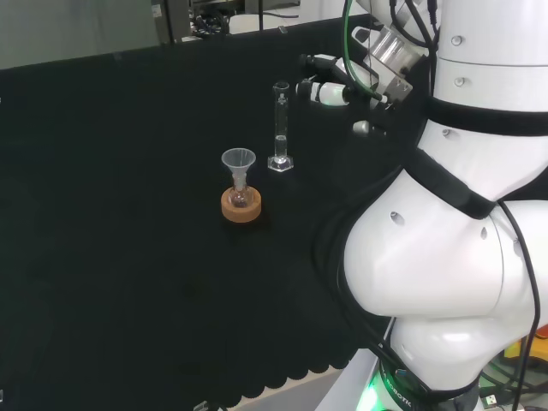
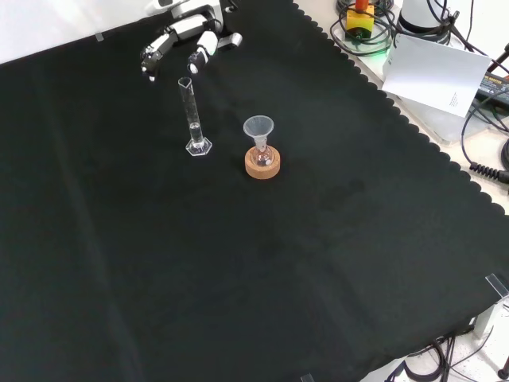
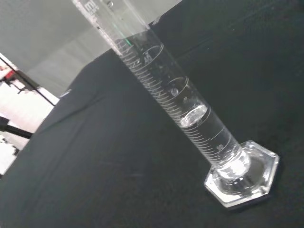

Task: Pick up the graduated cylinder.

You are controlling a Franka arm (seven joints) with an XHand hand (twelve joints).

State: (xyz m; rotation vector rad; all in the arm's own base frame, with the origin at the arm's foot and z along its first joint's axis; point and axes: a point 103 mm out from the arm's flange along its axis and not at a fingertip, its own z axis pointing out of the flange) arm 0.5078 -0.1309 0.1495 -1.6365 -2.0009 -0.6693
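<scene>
A tall clear graduated cylinder point(image 1: 280, 128) point(image 2: 193, 118) stands upright on its six-sided foot on the black cloth. The wrist view shows the cylinder point(image 3: 180, 102) close up, with a little clear liquid in its lower part. My hand point(image 1: 330, 86) point(image 2: 184, 38) hovers just right of the cylinder's top in the head view, a short way off and not touching it. Its fingers are stretched out towards the cylinder and hold nothing.
A small round flask with a clear funnel point(image 1: 239, 163) point(image 2: 258, 129) in its neck sits on a cork ring point(image 1: 241, 205) point(image 2: 262, 165) beside the cylinder. The arm's white links point(image 1: 445, 214) rise at the head view's right. Cables and a white sheet point(image 2: 437, 72) lie beyond the cloth's scalloped edge.
</scene>
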